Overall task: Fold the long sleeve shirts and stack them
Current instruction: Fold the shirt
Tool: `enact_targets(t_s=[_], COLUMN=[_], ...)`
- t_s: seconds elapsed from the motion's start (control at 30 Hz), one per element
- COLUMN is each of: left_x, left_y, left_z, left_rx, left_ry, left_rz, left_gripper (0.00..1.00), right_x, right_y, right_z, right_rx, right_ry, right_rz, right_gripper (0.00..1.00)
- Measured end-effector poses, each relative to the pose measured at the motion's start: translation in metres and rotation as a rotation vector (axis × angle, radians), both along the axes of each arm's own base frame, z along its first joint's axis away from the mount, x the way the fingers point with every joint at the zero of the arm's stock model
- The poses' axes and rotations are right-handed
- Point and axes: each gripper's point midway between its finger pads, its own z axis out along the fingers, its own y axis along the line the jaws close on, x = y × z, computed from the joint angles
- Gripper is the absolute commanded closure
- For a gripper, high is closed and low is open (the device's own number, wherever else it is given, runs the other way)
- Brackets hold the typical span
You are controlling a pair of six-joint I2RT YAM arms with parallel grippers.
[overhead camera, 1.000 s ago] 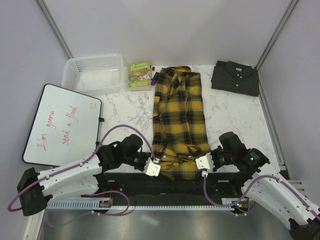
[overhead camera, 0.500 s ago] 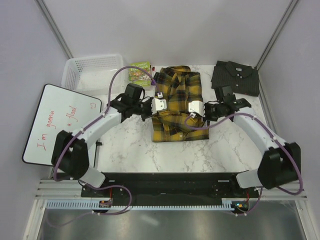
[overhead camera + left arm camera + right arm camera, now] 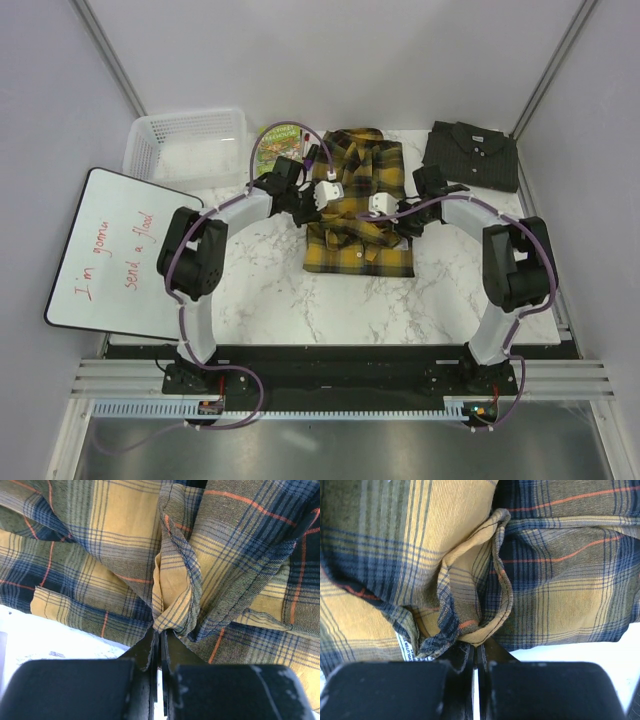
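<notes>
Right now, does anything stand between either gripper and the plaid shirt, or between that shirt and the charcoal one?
No. The left gripper and right gripper each pinch a fold of the plaid shirt. Between it and the charcoal shirt lies only bare marble table, with the right arm's wrist over it.

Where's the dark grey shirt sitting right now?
In the top view, the dark grey shirt lies folded at the table's far right corner, just right of the plaid shirt.

Whiteboard [image 3: 120, 255] — red handwriting: "I'm gonna send a flood".
</notes>
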Motion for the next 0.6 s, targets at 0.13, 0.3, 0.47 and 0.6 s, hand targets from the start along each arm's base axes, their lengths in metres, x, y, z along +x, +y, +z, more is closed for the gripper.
enact_targets(t_s=[0.13,0.3,0.47,0.6], left_x=[0.01,-0.004,-0.076,-0.138], left_y=[-0.002,0.001,0.013,0.015], left_z=[0.002,-0.008,-0.031,-0.019], left_rx=[-0.003,0.015,0.08,0.101], left_ry=[0.0,0.071,0.208,0.289], left_rz=[0.03,0.071,0.06,0.024], left_gripper=[0.98,0.98,0.98,0.98], right_x=[0.007,-0.011,-0.073,-0.123], right_y=[-0.001,0.003,0.018,0.022], right_z=[-0.006,-0.021,-0.022,-0.018], right_rx=[-0.002,-0.032,-0.054,-0.051], right_ry=[0.002,0.01,0.011,0.061], right_rz=[-0.037,-0.032,0.041,0.066], right_gripper=[1.0,1.0,1.0,1.0])
